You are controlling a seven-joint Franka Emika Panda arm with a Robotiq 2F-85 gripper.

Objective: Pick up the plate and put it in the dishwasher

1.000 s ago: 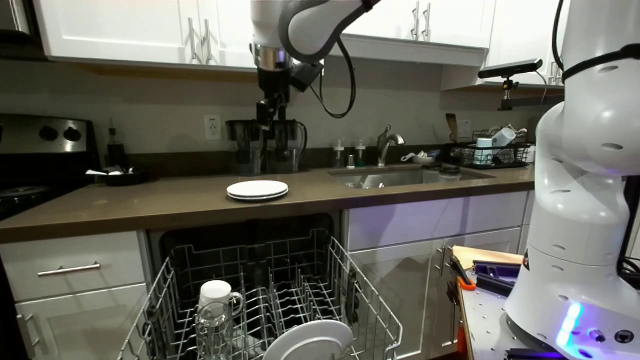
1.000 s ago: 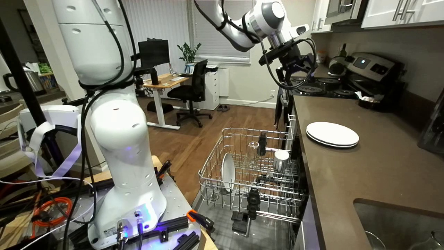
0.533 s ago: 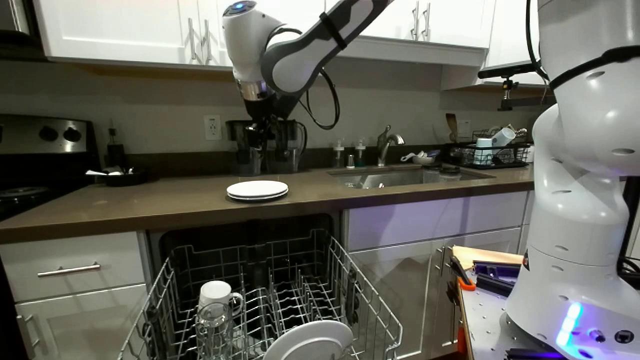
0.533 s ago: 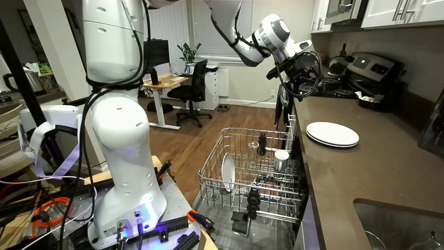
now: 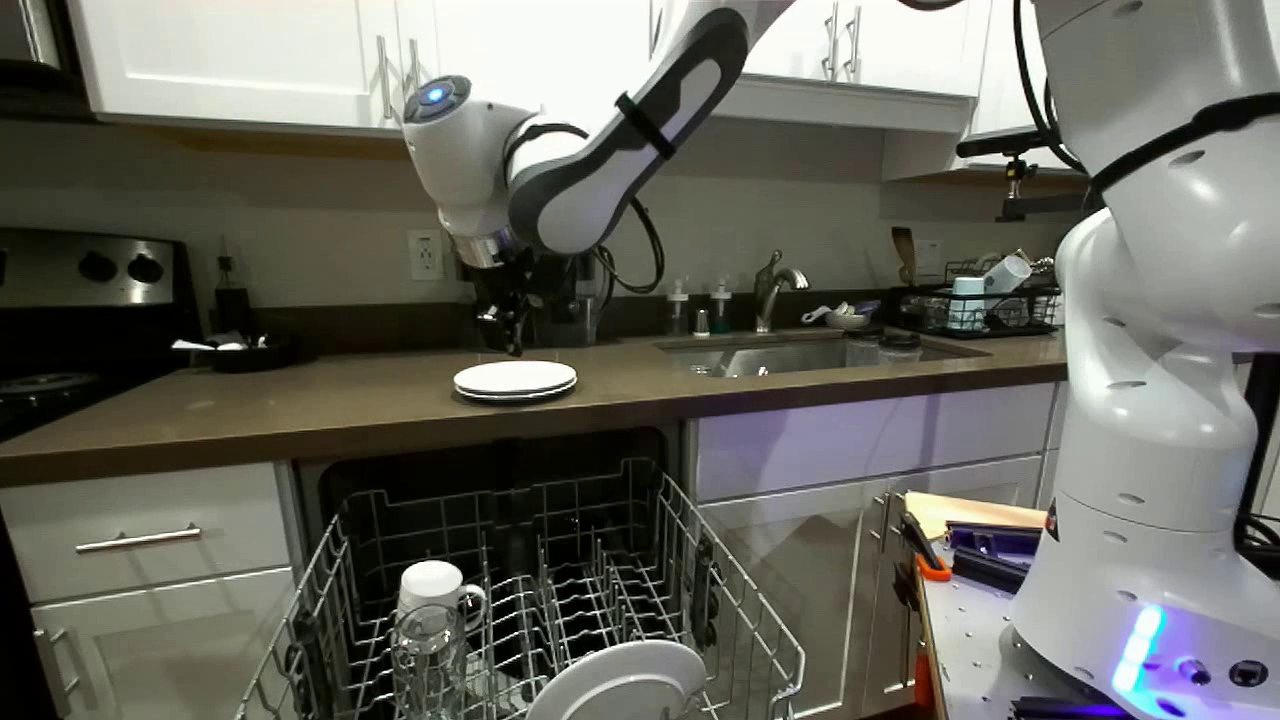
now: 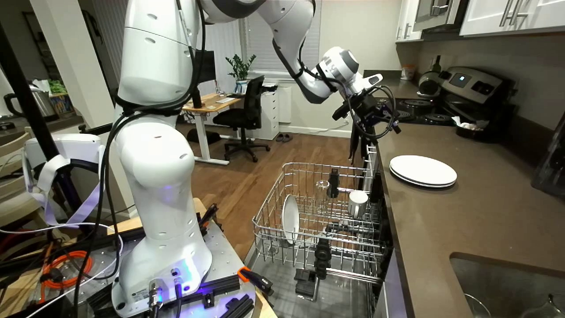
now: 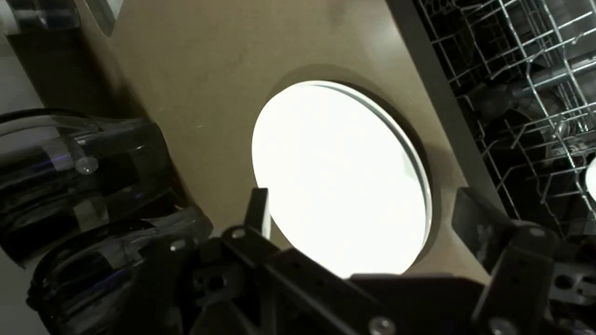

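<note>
The plate is round, white and flat, and tops a stack of two on the brown counter; it also shows in an exterior view. In the wrist view the plate is overexposed and lies between and beyond the fingers. My gripper is open and empty, tilted above the stack, its fingers apart from the plate. In an exterior view the gripper is just above and behind the stack. The dishwasher rack is pulled out below the counter; it also shows in the wrist view.
The rack holds a white mug, a clear glass and a larger upright plate. Dark pitchers stand by the wall behind the stack. The sink lies along the counter. The counter's front edge borders the dishwasher.
My gripper has come down and tilted, moving closer to the plate stack. The arm has swung and lowered with it. The plates and the rack have not moved.
</note>
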